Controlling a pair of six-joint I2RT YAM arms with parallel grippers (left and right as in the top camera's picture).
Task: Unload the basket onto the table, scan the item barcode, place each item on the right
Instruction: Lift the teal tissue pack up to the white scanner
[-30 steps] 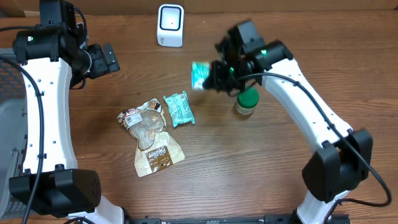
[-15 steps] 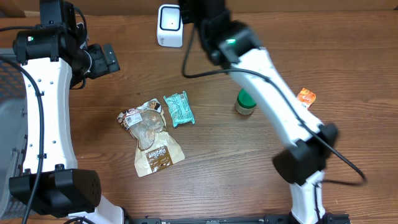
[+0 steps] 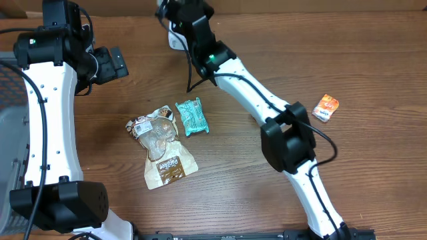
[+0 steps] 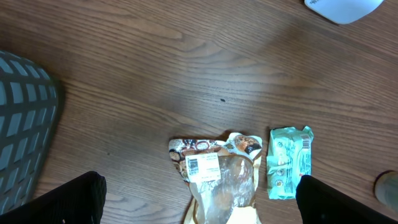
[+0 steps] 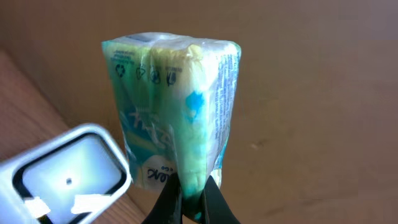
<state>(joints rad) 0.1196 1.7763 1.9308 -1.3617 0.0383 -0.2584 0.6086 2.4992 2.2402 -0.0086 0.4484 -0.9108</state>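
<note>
A teal and white soft pack [image 5: 171, 106] stands upright in the right wrist view, and my right gripper [image 5: 191, 194] is shut on its lower edge. The white barcode scanner [image 5: 65, 177] lies just left of and below the pack. From overhead, the right gripper [image 3: 181, 12] sits at the table's back edge, over the scanner [image 3: 173, 40], which the arm mostly hides. My left gripper [image 3: 117, 63] hangs open at the left, holding nothing. Its fingertips [image 4: 78, 199] frame a brown and clear pouch [image 4: 221, 180].
On the table's middle lie the pouch [image 3: 160, 143] and a teal packet [image 3: 192, 117]. An orange packet [image 3: 326, 107] lies at the right. A grey basket [image 3: 8, 127] stands off the left edge. The right arm's elbow [image 3: 287, 133] spans the centre right.
The right arm has swung from the table's centre right to the back, carrying the teal pack up to the scanner. The left arm has not moved.
</note>
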